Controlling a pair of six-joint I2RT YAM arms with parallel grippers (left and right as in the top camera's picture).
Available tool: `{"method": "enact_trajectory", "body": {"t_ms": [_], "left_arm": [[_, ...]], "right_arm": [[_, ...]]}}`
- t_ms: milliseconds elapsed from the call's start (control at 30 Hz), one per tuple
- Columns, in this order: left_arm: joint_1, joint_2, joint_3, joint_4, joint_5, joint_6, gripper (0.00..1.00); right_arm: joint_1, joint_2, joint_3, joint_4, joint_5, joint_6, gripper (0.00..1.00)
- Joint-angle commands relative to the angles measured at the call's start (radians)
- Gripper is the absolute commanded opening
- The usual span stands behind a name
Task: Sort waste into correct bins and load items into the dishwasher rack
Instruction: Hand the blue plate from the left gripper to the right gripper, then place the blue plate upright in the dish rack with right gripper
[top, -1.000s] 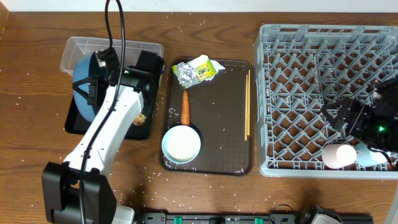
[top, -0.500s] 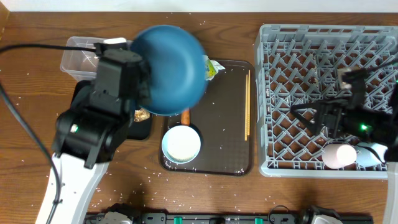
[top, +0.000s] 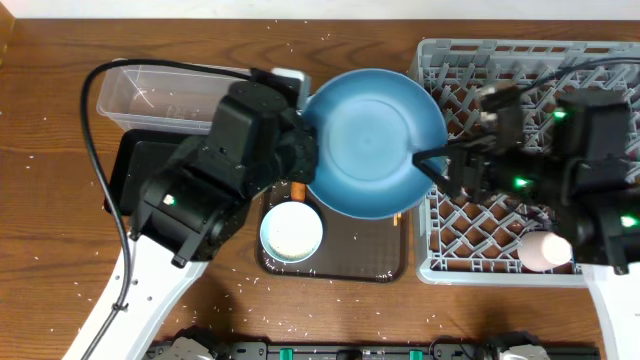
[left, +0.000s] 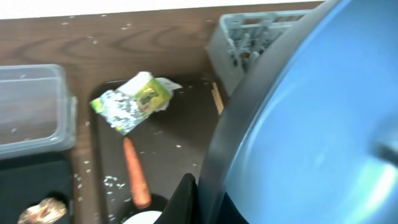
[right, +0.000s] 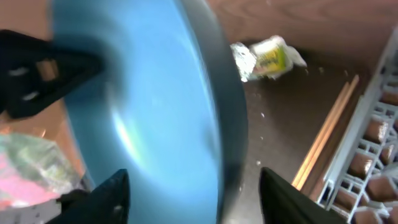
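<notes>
My left gripper (top: 305, 150) is shut on the left rim of the large blue dish (top: 375, 140) and holds it in the air, over the brown serving tray and the grey dishwasher rack's (top: 520, 60) left edge. The left wrist view shows this grip (left: 199, 193) on the dish (left: 311, 124). My right gripper (top: 435, 165) is open, its fingers (right: 199, 199) either side of the dish's (right: 155, 124) right rim. The wrapper (left: 134, 102), carrot (left: 135, 177) and chopsticks (right: 326, 140) lie on the serving tray. A brown food piece (left: 40, 211) lies in the black tray (top: 140, 170).
The clear tub (top: 150, 90) stands behind the black tray. A white bowl (top: 292, 232) sits at the front of the brown serving tray (top: 370, 255). A pink cup (top: 545, 250) sits at the rack's front edge. Rice grains are scattered on the table.
My left arm lifted the blue dish from the bins at the left and carried it right toward the rack. My right gripper moved left to the dish's rim.
</notes>
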Motion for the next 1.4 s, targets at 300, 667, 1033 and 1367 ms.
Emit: {"method": "enact_trajectory", "body": {"t_ms": [300, 667, 1033, 1367], "left_arm": [[-0.055, -0.013, 0.006, 0.013, 0.018, 0.003, 0.89], [-0.041, -0.014, 0.006, -0.005, 0.018, 0.003, 0.98], [-0.041, -0.014, 0.006, -0.068, 0.019, 0.002, 0.98], [-0.041, -0.014, 0.006, -0.122, 0.019, 0.002, 0.98]], "right_arm": [[0.066, 0.071, 0.004, 0.024, 0.431, 0.121, 0.01], [-0.037, 0.043, 0.004, -0.037, 1.519, 0.121, 0.01], [-0.223, 0.122, 0.004, 0.141, 1.815, 0.019, 0.01], [-0.287, 0.315, 0.004, 0.354, 1.808, -0.227, 0.01]]}}
